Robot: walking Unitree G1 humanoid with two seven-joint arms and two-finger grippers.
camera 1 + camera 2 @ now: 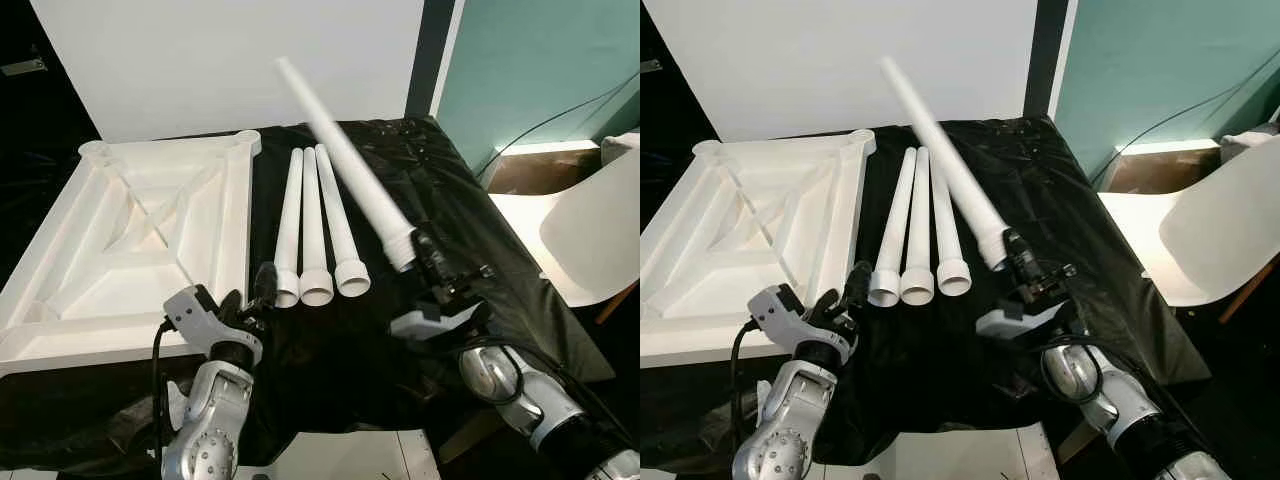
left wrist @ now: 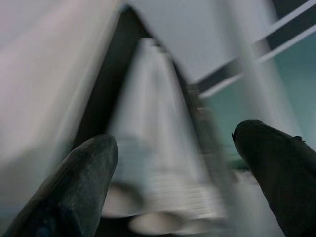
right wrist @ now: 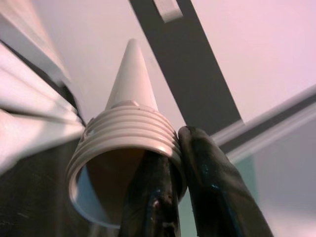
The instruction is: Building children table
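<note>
While the right pincer grips one leg in the air, the scene reads as follows.

Right gripper [image 1: 425,248]: closed on the threaded rim of the raised table leg [image 1: 340,155]; in the right wrist view one black finger [image 3: 148,197] lies inside the open mouth of the tube and the other [image 3: 217,187] presses on the outside of the threads, so the wall is pinched between them.

Raised table leg: a long white tapered tube, its wide threaded end at the right pincer, its narrow end slanting up and away from it toward the white wall [image 1: 230,60]; clear of the cloth.

Left gripper [image 1: 262,285]: fingers spread well apart, nothing between them; it sits just before the open ends of the three lying legs, nearest the leftmost one. Its wrist view is blurred, showing two dark fingertips [image 2: 79,177] with pale tubes beyond.

Three lying legs [image 1: 315,225]: white tubes side by side on the black cloth [image 1: 430,180], wide mouths toward the left pincer, narrow ends pointing away; to the left of the right pincer.

Tabletop [image 1: 130,230]: white, upside down with its ribbed underside up and round sockets at the corners, lying beyond and to the outer side of the left pincer, just beside the lying legs.

White chair [image 1: 590,230]: off to the outer side of the right pincer, well apart.
</note>
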